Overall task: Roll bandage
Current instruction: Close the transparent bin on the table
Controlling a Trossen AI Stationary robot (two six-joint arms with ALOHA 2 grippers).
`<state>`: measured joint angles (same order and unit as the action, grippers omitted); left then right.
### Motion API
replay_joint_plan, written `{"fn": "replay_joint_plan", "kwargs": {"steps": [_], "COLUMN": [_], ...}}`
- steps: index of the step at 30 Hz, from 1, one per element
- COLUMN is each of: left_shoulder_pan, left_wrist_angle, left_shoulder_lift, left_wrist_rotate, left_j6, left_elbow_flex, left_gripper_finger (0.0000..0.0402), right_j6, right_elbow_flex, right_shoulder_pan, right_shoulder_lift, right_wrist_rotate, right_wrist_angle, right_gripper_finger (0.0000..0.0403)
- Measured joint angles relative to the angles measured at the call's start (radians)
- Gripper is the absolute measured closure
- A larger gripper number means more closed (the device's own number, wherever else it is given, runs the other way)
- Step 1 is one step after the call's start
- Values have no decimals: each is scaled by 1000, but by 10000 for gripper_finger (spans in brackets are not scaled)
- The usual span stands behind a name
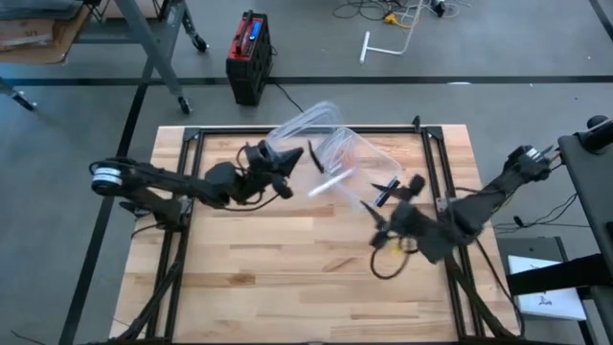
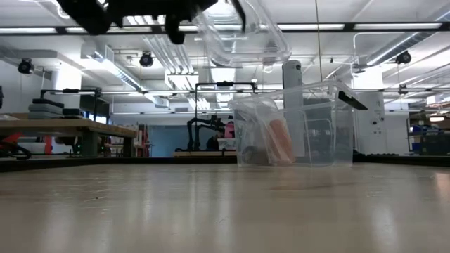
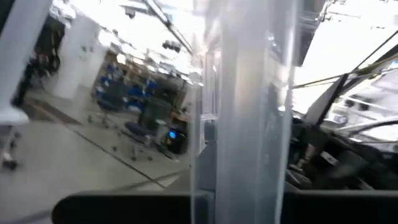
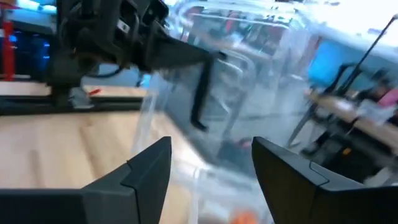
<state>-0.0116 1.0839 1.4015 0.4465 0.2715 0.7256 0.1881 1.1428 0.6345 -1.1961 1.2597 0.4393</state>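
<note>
A clear plastic box [image 2: 295,126] stands on the wooden table near its far edge, and a tan-orange bandage roll [image 2: 280,140] lies inside it. The box's clear lid [image 2: 239,31] hangs tilted above and to the left of the box, with my left gripper [image 1: 287,161] shut on it. My right gripper [image 4: 211,162] stands open beside the box's right near side [image 1: 381,196], fingers pointing toward the box with nothing between them. My left gripper holds the clear lid by its rim [image 3: 249,155], coming at it roughly level from the table's left. The lid is lifted clear of the box and the table and sits tilted in the hold [image 1: 308,123]. The lid itself hides the exact place of contact.
A black metal frame [image 1: 192,134] runs around the tabletop. A red and black device [image 1: 249,53] stands on the floor beyond the far edge. Bare wood [image 1: 287,268] stretches across the table's near half.
</note>
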Motion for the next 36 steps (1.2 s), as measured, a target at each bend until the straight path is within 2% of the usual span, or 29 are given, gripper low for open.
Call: {"fn": "replay_joint_plan", "kwargs": {"steps": [4,7,10,13,18,23,29,30,33,36], "left_shoulder_pan": [2,2,3,5,11,12,11,11,11,12], "left_wrist_angle": [4,-22,-35,-37,-30,-29,-29,-29,-50,-153], "left_shoulder_lift": [99,155,192,223,244,239,237,237,221,166], "left_wrist_rotate": [34,34,34,12,-22,-21,-31,-31,-41,-47], "left_j6": [-89,-114,-121,-117,-74,-75,-77,-84,-161,-239], "left_elbow_flex": [139,226,287,325,359,361,360,360,360,360], "left_gripper_finger": [402,401,401,401,401,401,401,401,391,363], "right_j6": [-357,-483,-504,-503,-498,-407,-401,-399,-397,-359], "right_elbow_flex": [-38,-38,-10,12,40,62,84,87,111,176], "right_shoulder_pan": [-109,-163,-207,-249,-316,-356,-387,-391,-393,-394], "right_shoulder_lift": [-71,-103,-117,-129,-145,-141,-135,-135,-135,-137], "right_wrist_rotate": [-10,20,46,-16,-30,-30,-74,-87,-106,-118], "right_wrist_angle": [-429,-555,-545,-547,-493,-399,-393,-390,-377,-277], "right_gripper_finger": [184,176,172,177,211,266,373,380,380,376]}}
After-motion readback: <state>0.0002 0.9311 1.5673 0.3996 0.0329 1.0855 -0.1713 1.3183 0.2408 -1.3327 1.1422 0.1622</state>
